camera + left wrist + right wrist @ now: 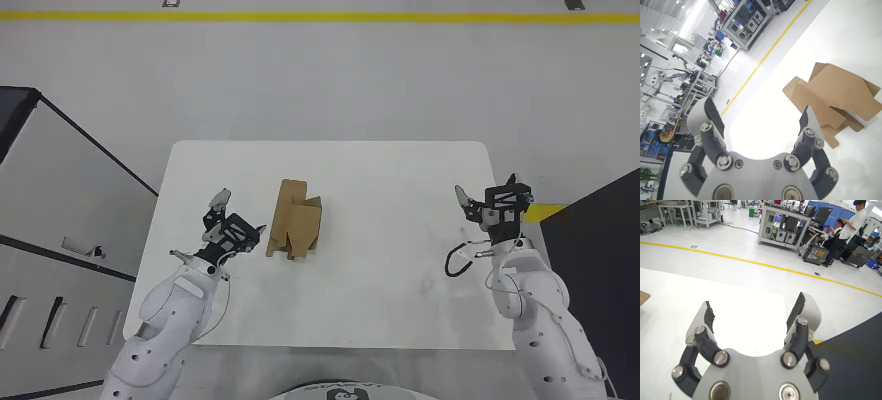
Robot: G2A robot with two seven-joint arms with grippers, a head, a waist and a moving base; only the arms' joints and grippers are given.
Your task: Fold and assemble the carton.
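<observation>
Top view: left gripper [217, 200] just beside the half-folded carton [295, 222], right gripper [489, 192] well apart, both spread empty. Likely light, springy cardboard; pinch a raised flap edge.

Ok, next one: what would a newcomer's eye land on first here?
The brown cardboard carton, half-folded with flaps sticking out, lies on the white table, toward the left arm's side. The left gripper, open and empty, is close beside the carton but apart from it. The right gripper, also open, is far off at the table's opposite edge.
</observation>
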